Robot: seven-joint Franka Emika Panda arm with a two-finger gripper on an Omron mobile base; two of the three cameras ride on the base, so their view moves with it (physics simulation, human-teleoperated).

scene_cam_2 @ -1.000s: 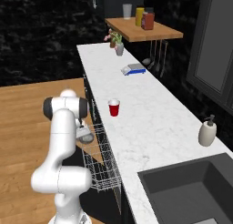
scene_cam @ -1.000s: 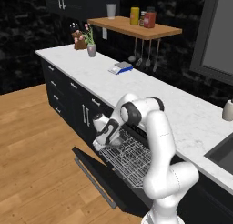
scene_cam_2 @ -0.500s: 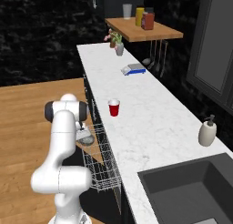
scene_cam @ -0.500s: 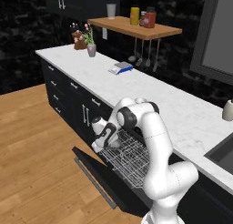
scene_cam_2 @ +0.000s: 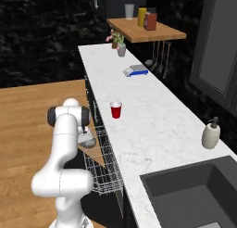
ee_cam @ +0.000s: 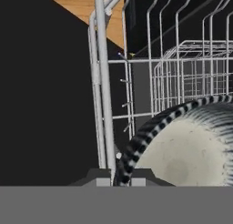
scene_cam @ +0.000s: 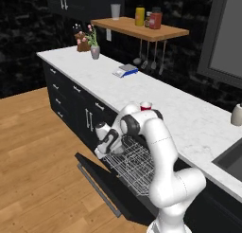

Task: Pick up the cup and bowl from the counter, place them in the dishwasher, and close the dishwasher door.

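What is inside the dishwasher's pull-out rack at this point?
The bowl sits at the near end of the white wire rack, its rim at the end effector. The robot's own arm covers part of the rack, so the rest cannot be checked. The cup stands on the counter.

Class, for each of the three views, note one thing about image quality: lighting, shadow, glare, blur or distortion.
Left base view: even lighting, dark wall lost in black, no glare on the counter. Right base view: soft, slightly blurry, the cup casts barely any shadow. Hand view: the bowl looms large and cropped, its rim banded.
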